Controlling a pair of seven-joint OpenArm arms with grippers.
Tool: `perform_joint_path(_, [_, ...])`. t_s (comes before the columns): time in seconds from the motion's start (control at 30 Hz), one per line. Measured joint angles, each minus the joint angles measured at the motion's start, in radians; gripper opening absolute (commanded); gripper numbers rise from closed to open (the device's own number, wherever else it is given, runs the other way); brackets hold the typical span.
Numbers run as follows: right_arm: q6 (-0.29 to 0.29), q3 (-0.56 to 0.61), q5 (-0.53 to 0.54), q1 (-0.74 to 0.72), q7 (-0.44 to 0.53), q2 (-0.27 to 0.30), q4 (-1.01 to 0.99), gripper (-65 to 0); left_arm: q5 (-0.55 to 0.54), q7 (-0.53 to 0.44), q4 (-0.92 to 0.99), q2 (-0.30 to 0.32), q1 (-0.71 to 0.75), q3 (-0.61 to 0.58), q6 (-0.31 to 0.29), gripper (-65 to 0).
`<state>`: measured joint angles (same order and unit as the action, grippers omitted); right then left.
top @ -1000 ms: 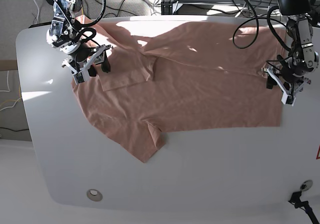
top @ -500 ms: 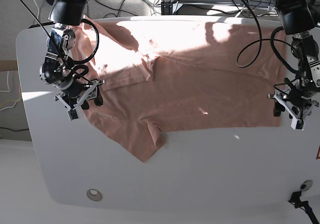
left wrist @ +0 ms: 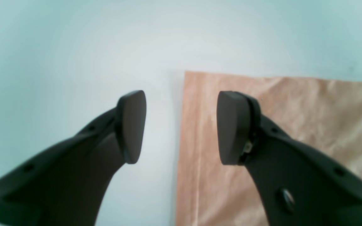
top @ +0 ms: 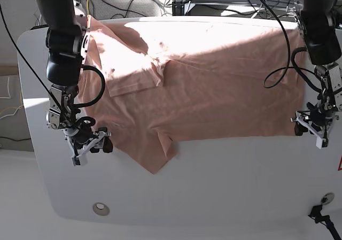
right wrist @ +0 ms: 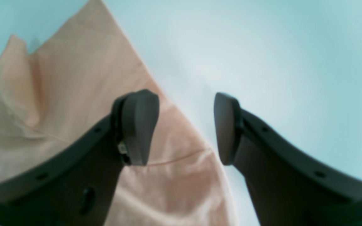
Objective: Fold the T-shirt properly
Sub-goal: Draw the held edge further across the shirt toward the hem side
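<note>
T-shirt (top: 230,111) is lying across the upper and middle base frame, spread wide on the white table (top: 224,192), with a layered flap (top: 125,77) sitting upper left and a pointed part (top: 155,157) sticking out at lower centre. So it's looking part-folded at best, by my read.

Left gripper (left wrist: 181,127) is hanging at the right side of the base frame, by the shirt's lower-right corner. Jaws are standing well apart, holding nothing; in its wrist view one finger is sitting over cloth, the other over bare table, with the shirt edge running between. Right gripper (right wrist: 184,128) is hovering lower left in the base frame, by the slanting edge. Also parted, also empty, edge passing under the gap. Can't tell from here whether any fingertip is touching down.

Step in hand, I'm judging: lining up for a two-ended pinch. To do it well, we're wanting both grippers low, one finger slipping under the edge, all layers going in, then closing together and lifting evenly. Left is needing a bite near the corner, not mid-panel. Right is risking a top-layer-only grab or a skewed pull off that slant. Keeping tension light should be avoiding drag and fresh creases.
</note>
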<state>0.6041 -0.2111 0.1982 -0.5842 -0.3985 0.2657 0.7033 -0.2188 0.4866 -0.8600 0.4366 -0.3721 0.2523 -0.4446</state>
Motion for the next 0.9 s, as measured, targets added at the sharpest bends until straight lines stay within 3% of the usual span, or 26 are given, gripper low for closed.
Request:
perform_joint_path(0.1, [-0.003,0.001,0.005,-0.048,0.069,-0.002,-0.139,-33.8,0.001,-0.062,0.095,0.004,-0.031,-0.042,-0.002,-31.1])
perform_joint_path(0.2, [-0.053,0.001,-0.101,-0.061,0.135,-0.005,-0.217,-33.8,0.000,-0.081,0.169,0.003,-0.058,-0.050,-0.002,-31.1])
perform_joint_path(0.3, [-0.057,-0.004,-0.163,-0.063,0.187,-0.022,-0.241,-33.8,0.001,-0.103,0.180,0.005,-0.069,-0.050,0.002,-31.1])
perform_joint_path(0.47, [-0.034,-0.003,-0.157,-0.043,0.217,-0.063,-0.239,-34.1,0.001,-0.117,0.181,0.004,-0.071,-0.050,0.002,-31.1])
perform_joint_path(0.8, [-0.039,-0.004,-0.154,-0.044,0.216,-0.100,-0.235,-34.4,0.002,-0.117,0.182,0.002,-0.069,-0.050,0.002,-31.1])
perform_joint_path(0.9, [-0.039,-0.004,-0.154,-0.044,0.215,-0.111,-0.233,-42.2,0.002,-0.117,0.183,0.003,-0.064,-0.050,0.002,-31.1])
